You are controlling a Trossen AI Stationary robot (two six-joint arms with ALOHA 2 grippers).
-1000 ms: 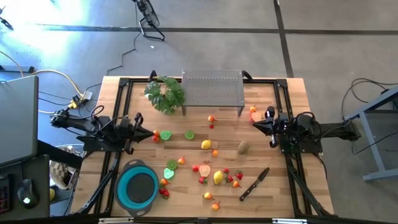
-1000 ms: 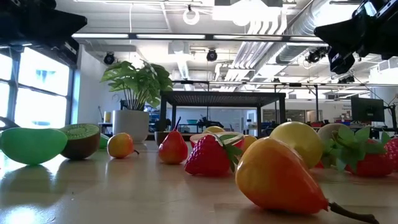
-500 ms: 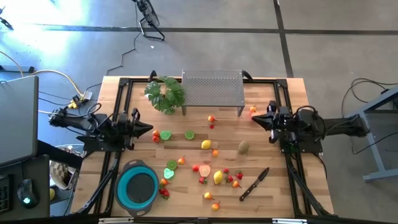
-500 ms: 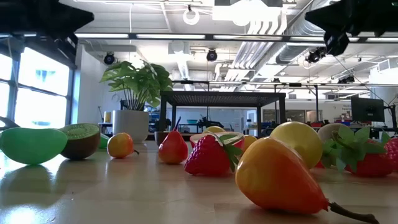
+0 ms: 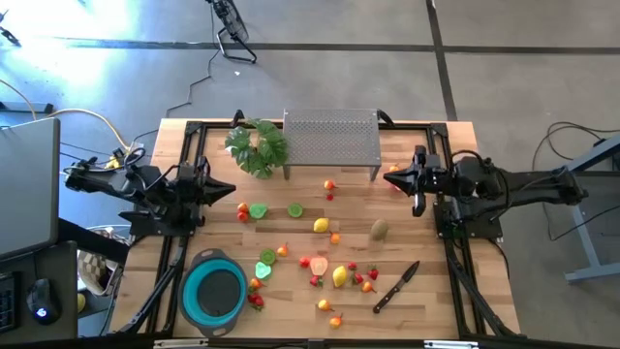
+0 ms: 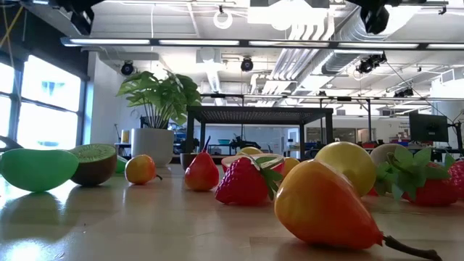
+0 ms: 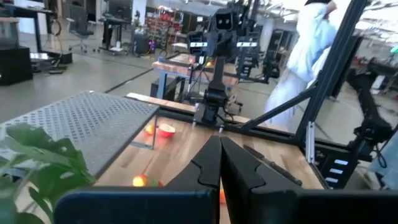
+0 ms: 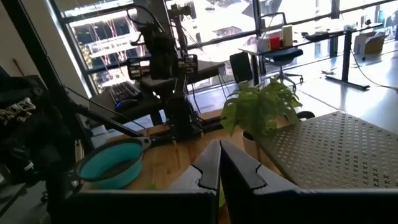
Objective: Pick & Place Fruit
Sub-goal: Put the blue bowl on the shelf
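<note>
While both arms hang raised over the table's two sides, the fruit (image 5: 321,226) lies scattered across the middle and near part of the wooden table (image 5: 426,301), untouched. The left gripper (image 5: 231,191) points inward from the left edge with its jaws pressed fully together and nothing between them; its fingers (image 7: 211,167) meet in a single seam in the wrist view. The right gripper (image 5: 391,178) mirrors it from the right edge, jaws likewise closed tight and empty, fingers (image 8: 211,167) touching.

A yellow lemon (image 5: 339,276) sits near the front centre, a lime (image 5: 294,209) left of the middle, and a brown kiwi (image 5: 379,230) toward the right. A blue bowl (image 5: 214,290) rests at the near left corner, strawberries (image 5: 256,301) just beside its right rim. A black-handled knife (image 5: 395,287) lies near right. A leafy plant (image 5: 257,147) and a perforated metal stand (image 5: 330,138) occupy the far edge.
</note>
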